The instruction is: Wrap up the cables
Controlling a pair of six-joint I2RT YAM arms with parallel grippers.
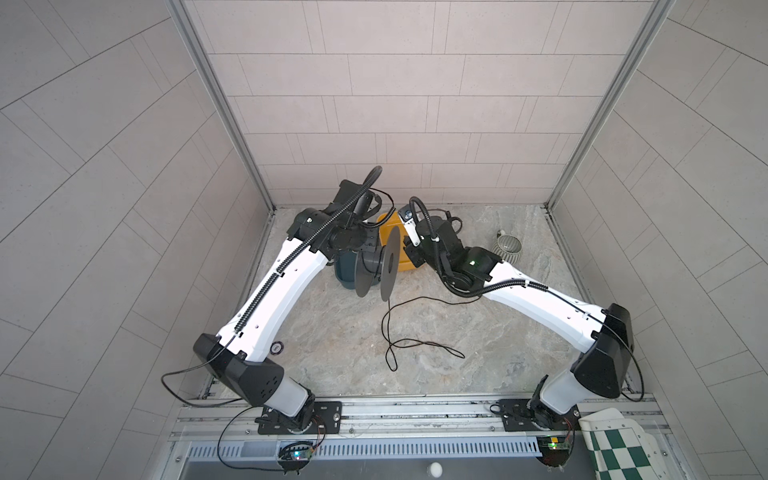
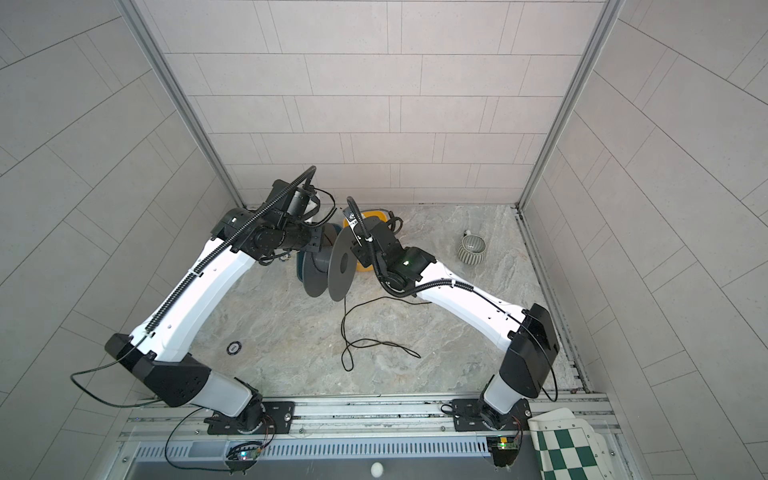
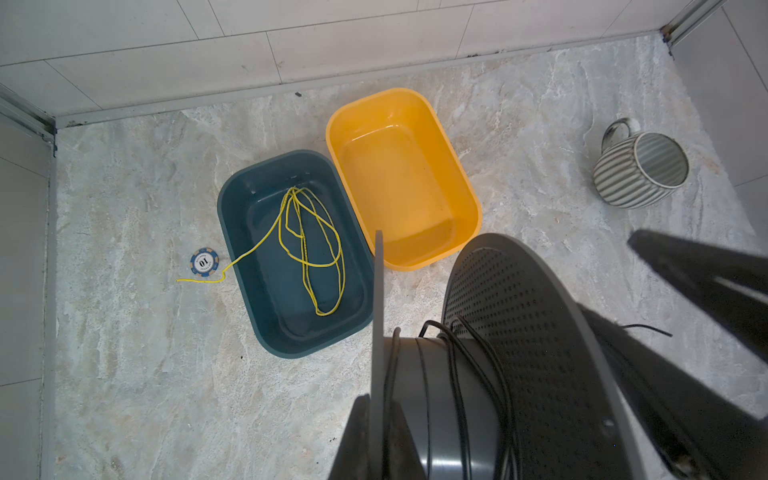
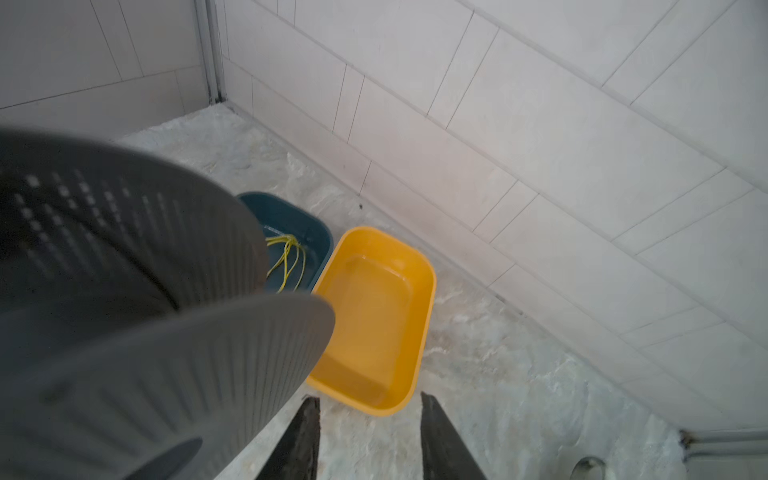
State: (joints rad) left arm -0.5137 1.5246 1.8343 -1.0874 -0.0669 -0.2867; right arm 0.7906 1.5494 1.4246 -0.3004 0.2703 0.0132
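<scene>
Left wrist view: left tool (image 3: 377, 415) clamped on spool (image 3: 523, 316) flange; cable (image 3: 455, 374) partly wound on hub, remainder looped on table (image 1: 324, 340); right tool (image 4: 370, 419) parted, holding nothing.

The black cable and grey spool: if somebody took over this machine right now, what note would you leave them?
Left gripper: shut on the edge of one flange of the spool, holding it up above the table.
Right gripper: open, empty, beside the spool.
Cable: a few turns sit on the spool's hub; the rest hangs down and lies in loose loops on the table.
Done: winding started.
Left: wind the loose length onto the hub.
</scene>
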